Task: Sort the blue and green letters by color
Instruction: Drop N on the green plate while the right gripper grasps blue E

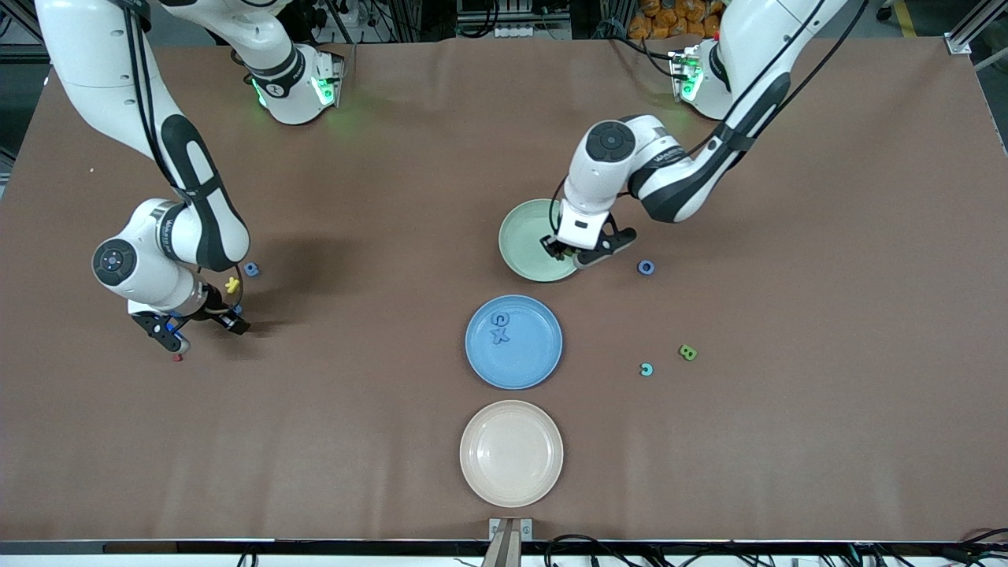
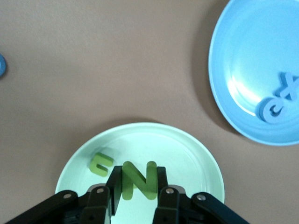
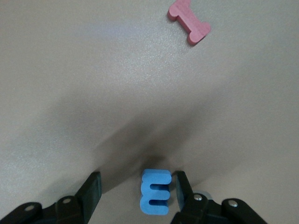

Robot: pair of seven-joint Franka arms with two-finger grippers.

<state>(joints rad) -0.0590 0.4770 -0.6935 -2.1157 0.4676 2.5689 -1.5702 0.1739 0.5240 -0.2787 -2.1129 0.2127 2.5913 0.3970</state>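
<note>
A brown paper-like sheet covers the table [image 1: 378,441], faintly creased; along the robots' side, dark frames, cables and an orange-filled bag edge the room. Three plates lie in a line down the middle: a pale green plate [image 1: 524,236] nearest the robots, a blue plate [image 1: 535,358] next, and a cream plate [image 1: 512,453] nearest the front camera. The left gripper [image 1: 568,253] is over the green plate, its fingers [image 2: 161,179] narrowly closed on a chunky grass-green N [image 2: 138,179] held upright well above the plate; a second green letter [image 2: 100,164] lies flat in that plate beside it. Two medium-blue letters, a blue c [image 1: 500,319] and a blue x [image 1: 499,336], lie touching in the blue plate. Toward the left arm's end of the table, a blue O [image 1: 646,268] lies on the sheet near the green plate; a teal C [image 1: 646,368] and a green B [image 1: 688,352] lie near each other, closer to the front camera. The right gripper [image 1: 197,327] is low at the right arm's end, its fingers [image 3: 182,189] partly spread around a blue E [image 3: 155,192] lying flat on the sheet; one finger is just beside the letter, the other stands apart from it. A pink I-shaped letter [image 3: 189,21], a yellow letter [image 1: 232,285] and another blue letter [image 1: 252,269] lie nearby.
</note>
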